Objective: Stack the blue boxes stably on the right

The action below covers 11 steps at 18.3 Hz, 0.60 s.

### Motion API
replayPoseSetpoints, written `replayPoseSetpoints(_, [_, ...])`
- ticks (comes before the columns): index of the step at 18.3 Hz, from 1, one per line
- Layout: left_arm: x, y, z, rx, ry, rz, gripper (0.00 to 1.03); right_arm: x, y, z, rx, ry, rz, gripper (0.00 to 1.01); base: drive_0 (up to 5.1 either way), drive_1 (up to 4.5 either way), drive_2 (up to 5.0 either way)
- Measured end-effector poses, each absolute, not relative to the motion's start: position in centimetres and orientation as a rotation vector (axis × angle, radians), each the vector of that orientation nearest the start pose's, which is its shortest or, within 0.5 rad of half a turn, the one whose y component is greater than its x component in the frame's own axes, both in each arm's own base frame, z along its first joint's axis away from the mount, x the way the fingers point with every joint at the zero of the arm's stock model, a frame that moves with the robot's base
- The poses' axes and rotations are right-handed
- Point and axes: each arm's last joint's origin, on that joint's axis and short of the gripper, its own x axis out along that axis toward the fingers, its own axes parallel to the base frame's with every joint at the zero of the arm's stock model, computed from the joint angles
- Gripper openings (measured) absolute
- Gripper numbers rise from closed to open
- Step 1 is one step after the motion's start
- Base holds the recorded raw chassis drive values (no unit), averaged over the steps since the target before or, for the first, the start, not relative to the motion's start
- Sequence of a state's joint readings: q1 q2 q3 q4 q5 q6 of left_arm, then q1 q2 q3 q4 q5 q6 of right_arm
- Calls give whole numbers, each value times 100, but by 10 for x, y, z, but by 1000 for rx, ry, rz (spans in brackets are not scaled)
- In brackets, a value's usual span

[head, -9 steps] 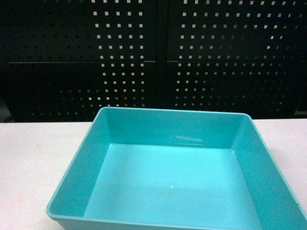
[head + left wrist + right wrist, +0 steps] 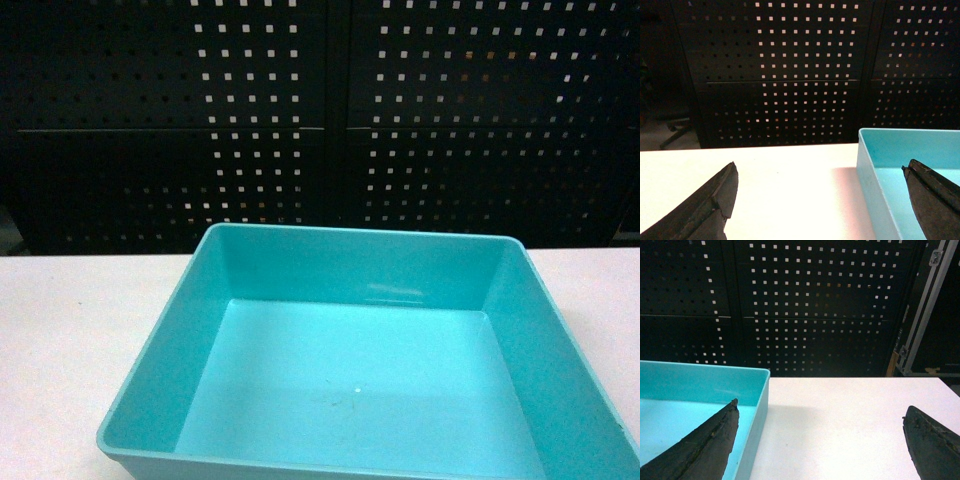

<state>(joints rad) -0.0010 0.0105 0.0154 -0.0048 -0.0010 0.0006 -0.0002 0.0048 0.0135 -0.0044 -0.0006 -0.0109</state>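
Note:
One of the blue boxes, a light turquoise tub (image 2: 360, 262) with smooth walls, sits empty on the white table at the lower middle of the head view. Neither gripper shows in the head view. My left gripper (image 2: 819, 166) is open and points level, well above the table and short of the tub. The right gripper (image 2: 821, 405) is open too and points level, well above the table and short of the tub. Neither gripper holds anything.
The white table (image 2: 60, 320) runs to both sides of the tub. Black perforated panels (image 2: 300, 120) stand right behind the table's far edge. A metal-edged case (image 2: 927, 305) stands at the back right, and a chair base (image 2: 675, 132) shows at the far left.

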Motion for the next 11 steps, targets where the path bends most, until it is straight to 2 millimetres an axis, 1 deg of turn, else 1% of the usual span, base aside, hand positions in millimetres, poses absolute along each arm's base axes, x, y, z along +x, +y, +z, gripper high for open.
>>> replayPoseSetpoints(7, [97,0,168,1,-1,0,98,97,0,167,-11,-4,0,98,0,0,0])
replayPoseSetpoints(8, [98,-2,169,3,-18,21,98,97,0,167,-11,-4,0,98,0,0,0])
replayPoseSetpoints(9, [98,-10,172,0,-44,-4,98,98,-1,169,-17,-21,-3,98,0,0,0])
replayPoseSetpoints(10, [101,-15,172,-2,-40,-30,98,101,-5,173,-27,-57,-5,98,0,0,0])
replayPoseSetpoints(11, [106,-16,172,-1,-28,-13,98,108,-11,173,-33,-41,-9,98,0,0,0])
